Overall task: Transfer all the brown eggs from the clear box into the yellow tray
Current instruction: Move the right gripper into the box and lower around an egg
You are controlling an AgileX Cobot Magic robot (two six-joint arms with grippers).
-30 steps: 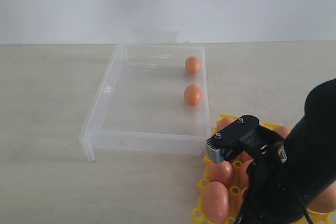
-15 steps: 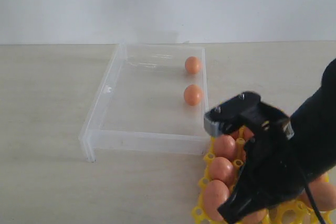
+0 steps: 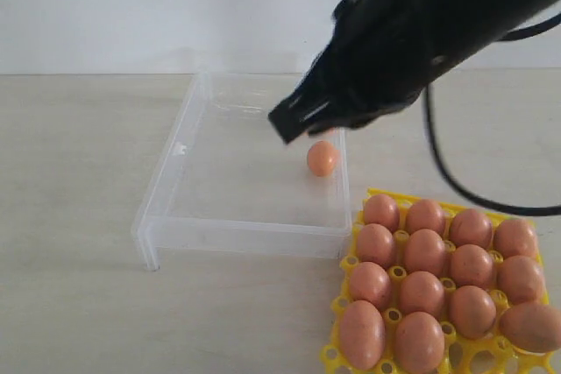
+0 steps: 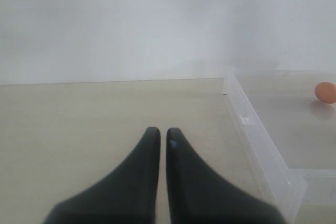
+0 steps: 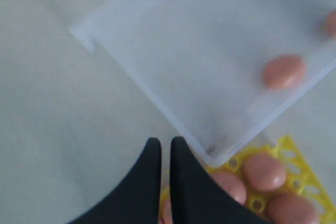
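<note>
Exterior view: right arm (image 3: pixel 421 32) hung over the clear box (image 3: pixel 166 172). Yellow tray (image 3: pixel 331 356) sat just beside the box's near right corner, holding brown eggs (image 3: pixel 426 251). Two eggs (image 3: pixel 323 158) lay inside by the box's right wall. Right gripper (image 5: pixel 163 141) and left gripper (image 4: pixel 163 129) were both pinched together, empty.

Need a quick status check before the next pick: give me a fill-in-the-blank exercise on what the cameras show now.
1. The right gripper has its jaws ____.
2. The right wrist view shows ____ brown eggs lying in the clear box.
3. The other eggs sit in cups of the ____ tray.
Missing words: shut; two; yellow.
</note>
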